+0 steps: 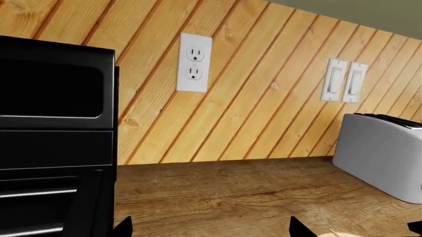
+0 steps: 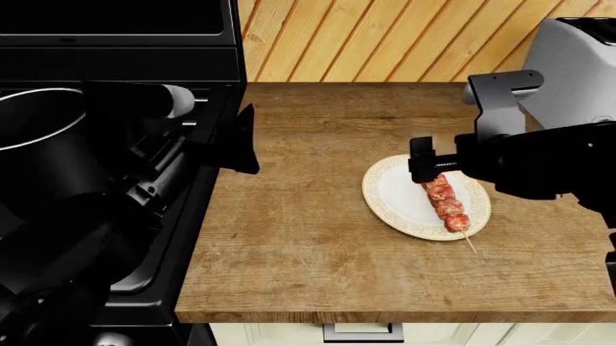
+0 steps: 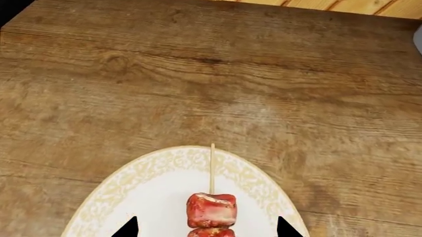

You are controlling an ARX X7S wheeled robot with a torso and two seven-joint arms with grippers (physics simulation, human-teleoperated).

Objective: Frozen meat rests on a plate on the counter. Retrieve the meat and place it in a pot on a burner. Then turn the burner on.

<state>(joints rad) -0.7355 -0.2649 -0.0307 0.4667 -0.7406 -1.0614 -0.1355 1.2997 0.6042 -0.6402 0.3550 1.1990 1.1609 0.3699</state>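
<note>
The meat (image 2: 445,202), a kebab of reddish-pink chunks on a pale skewer, lies on the white gold-rimmed plate (image 2: 399,194) on the wood counter (image 2: 308,238). My right gripper (image 2: 430,162) hovers over the kebab's far end. In the right wrist view it (image 3: 205,230) is open, its fingertips (image 3: 128,228) on either side of the meat (image 3: 211,210) above the plate (image 3: 151,197). My left gripper (image 2: 236,140) hangs by the stove's right edge, open and empty (image 1: 211,232). The black pot (image 2: 39,144) stands on the stove at far left. The burner is hidden.
A silver toaster (image 2: 578,65) stands at the counter's back right, also seen in the left wrist view (image 1: 382,158). The stove's black back panel (image 1: 56,108) rises beside my left gripper. A wall outlet (image 1: 194,61) and switches (image 1: 344,81) sit on the plank wall.
</note>
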